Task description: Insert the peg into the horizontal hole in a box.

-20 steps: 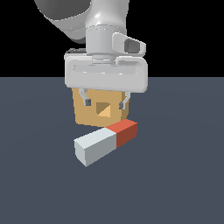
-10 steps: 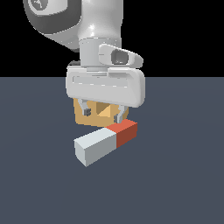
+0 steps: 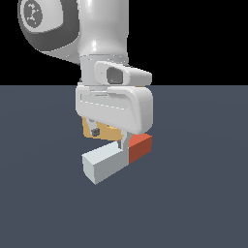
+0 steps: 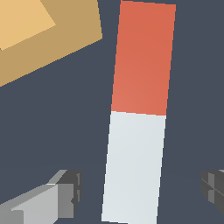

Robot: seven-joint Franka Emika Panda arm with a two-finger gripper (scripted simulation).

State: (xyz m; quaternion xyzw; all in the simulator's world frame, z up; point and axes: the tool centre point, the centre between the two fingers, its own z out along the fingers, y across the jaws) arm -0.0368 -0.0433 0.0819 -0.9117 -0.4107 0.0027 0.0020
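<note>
The peg point(image 3: 116, 158) lies flat on the dark floor, pale grey-white toward the exterior view's left, red-orange toward its right. In the wrist view the peg point(image 4: 138, 113) runs between my two fingers, one finger point(image 4: 65, 192) on each side of its pale part with gaps showing. My gripper point(image 3: 111, 139) is open and low over the pale part, not touching it. The tan box point(image 3: 97, 129) stands just behind the peg and is mostly covered by my hand; in the wrist view a corner of the box point(image 4: 48, 39) shows. The hole is partly hidden.
The dark blue-grey floor point(image 3: 203, 193) stretches all around the peg and box. No other objects show.
My hand has come down and toward the peg, now covering most of the box and straddling the peg's pale part. The peg has not moved.
</note>
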